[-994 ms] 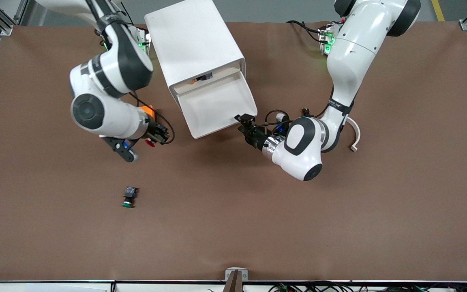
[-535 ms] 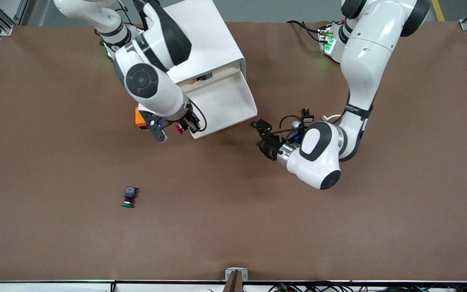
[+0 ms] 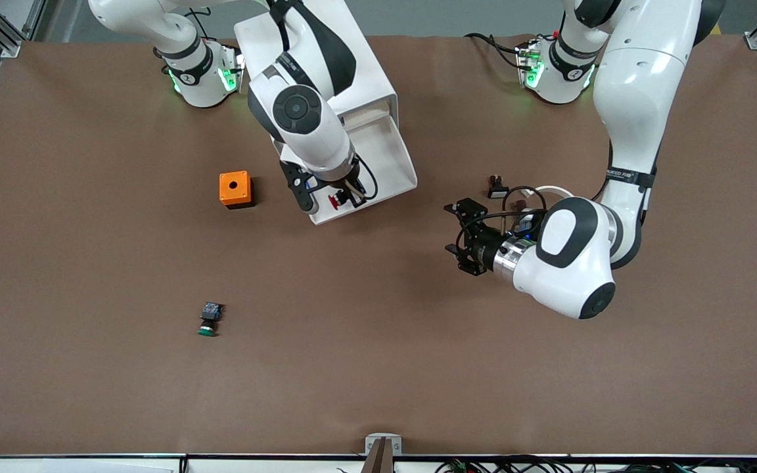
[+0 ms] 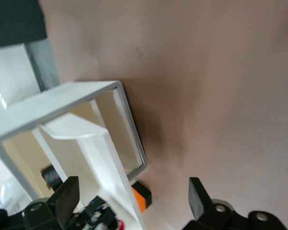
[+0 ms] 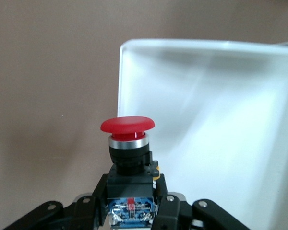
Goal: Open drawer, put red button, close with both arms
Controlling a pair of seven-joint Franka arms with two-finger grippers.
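Right now I see my right gripper point(image 3: 342, 197) pinching the red button point(image 3: 334, 201) by its black body, red cap pointing out. It hangs over the front corner of the pulled-out drawer point(image 3: 372, 167) of the white cabinet point(image 3: 313, 59). My left gripper point(image 3: 462, 231) is spread wide with nothing in it, over the brown table point(image 3: 378, 368) beside the drawer, toward the left arm's end. An orange box point(image 3: 234, 189) and a green button point(image 3: 208, 320) sit on the table.
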